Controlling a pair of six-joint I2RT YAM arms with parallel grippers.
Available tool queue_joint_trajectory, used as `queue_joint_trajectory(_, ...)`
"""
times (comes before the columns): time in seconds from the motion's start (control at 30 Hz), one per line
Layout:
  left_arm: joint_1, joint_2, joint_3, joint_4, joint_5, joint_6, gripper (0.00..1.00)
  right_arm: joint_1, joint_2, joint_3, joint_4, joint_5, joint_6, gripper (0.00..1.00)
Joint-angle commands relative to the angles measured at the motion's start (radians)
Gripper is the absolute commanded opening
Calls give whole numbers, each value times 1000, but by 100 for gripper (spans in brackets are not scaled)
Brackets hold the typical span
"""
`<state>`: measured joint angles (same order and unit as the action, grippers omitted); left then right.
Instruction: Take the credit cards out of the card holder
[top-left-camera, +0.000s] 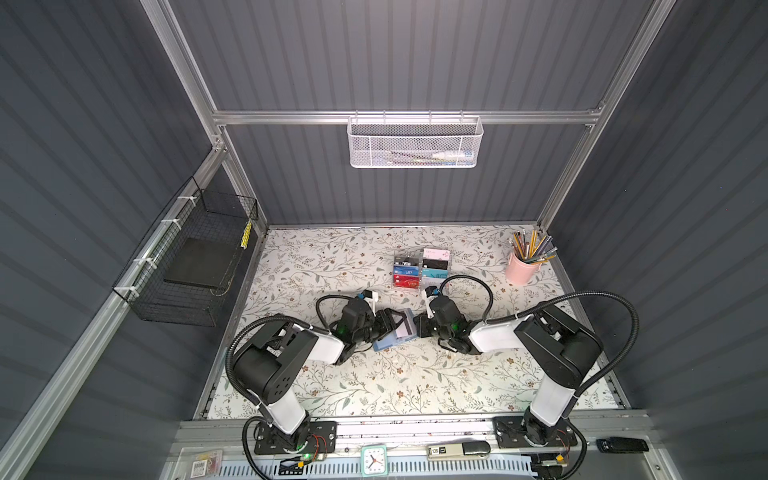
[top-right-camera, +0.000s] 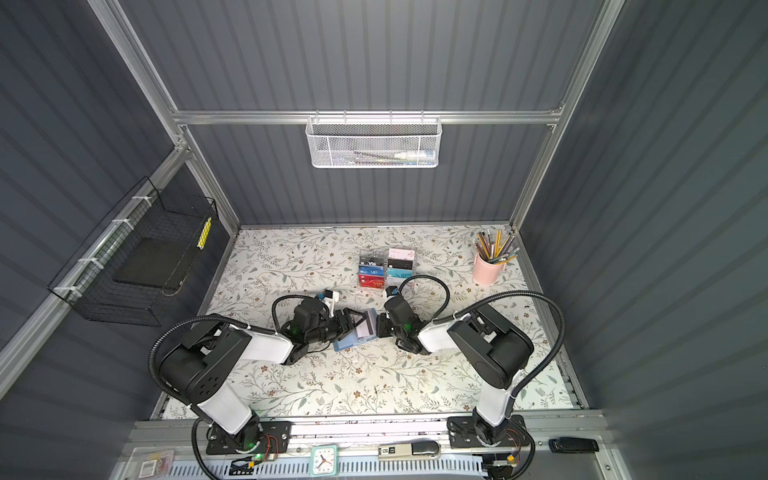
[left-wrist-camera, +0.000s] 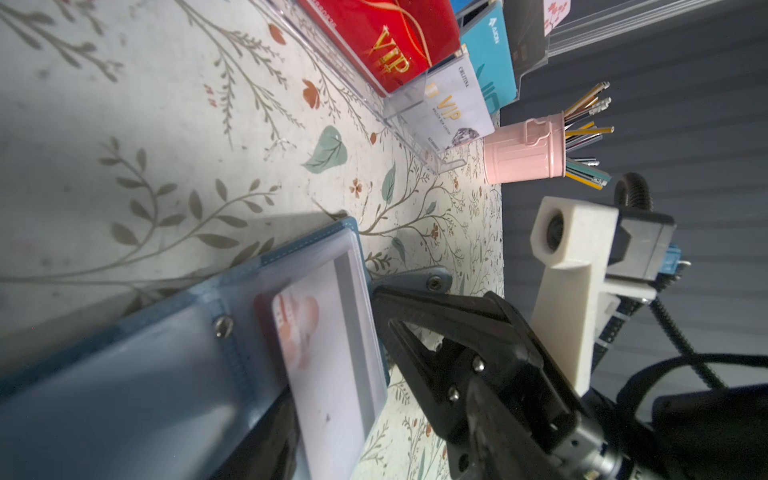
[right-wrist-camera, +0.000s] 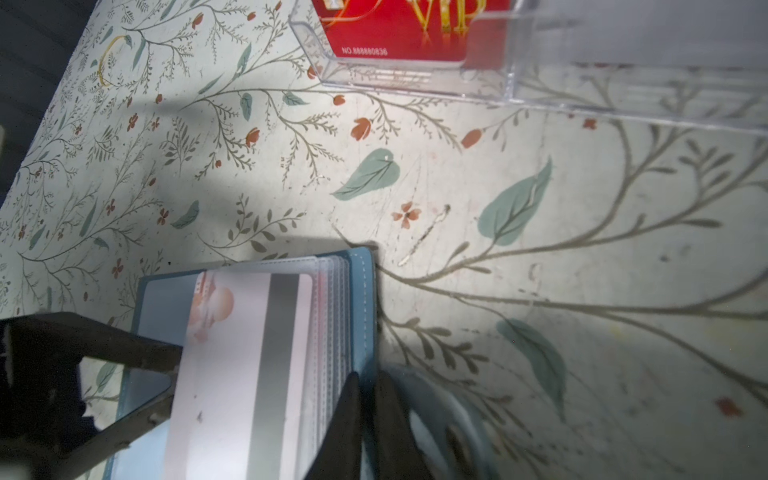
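We see the open card holder (top-left-camera: 384, 344) lying mid-table (top-left-camera: 332, 266) between both arms. The right fingers (right-wrist-camera: 349, 419) are nearly together, seemingly pinching its blue cover edge. The left fingers (right-wrist-camera: 124, 345) stand partly open, straddling 1 white card (right-wrist-camera: 232, 374) that sticks out of a sleeve.

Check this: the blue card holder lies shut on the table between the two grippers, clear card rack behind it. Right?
No: the card holder is open, as the right wrist view shows, with a white card and fanned clear sleeves showing inside. It does lie on the table between the left gripper and right gripper, clear card rack behind it.
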<state>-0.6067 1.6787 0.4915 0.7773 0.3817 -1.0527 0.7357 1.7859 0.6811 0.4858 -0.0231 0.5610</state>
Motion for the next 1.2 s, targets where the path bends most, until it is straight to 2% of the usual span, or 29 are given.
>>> queue_joint_trajectory(0.0, 1, 6, -23, 40, 17, 13, 57, 11, 50, -28, -87, -27, 10, 11)
queue_joint_trajectory(0.3, 2, 12, -57, 71, 22, 22, 35, 11, 55, -28, -81, -32, 16, 11)
queue_joint_trajectory(0.5, 3, 11, -62, 82, 28, 26, 26, 11, 59, -26, -79, -38, 20, 11)
queue_joint_trajectory(0.9, 2, -7, -87, 74, 30, 46, 17, 11, 74, -17, -76, -44, 19, 10)
queue_joint_trajectory(1.07, 5, -17, -91, 67, 29, 52, 9, 12, 79, -16, -75, -49, 20, 10)
queue_joint_trajectory(1.17, 7, -26, -91, 55, 28, 58, 8, 11, 79, -15, -76, -46, 19, 10)
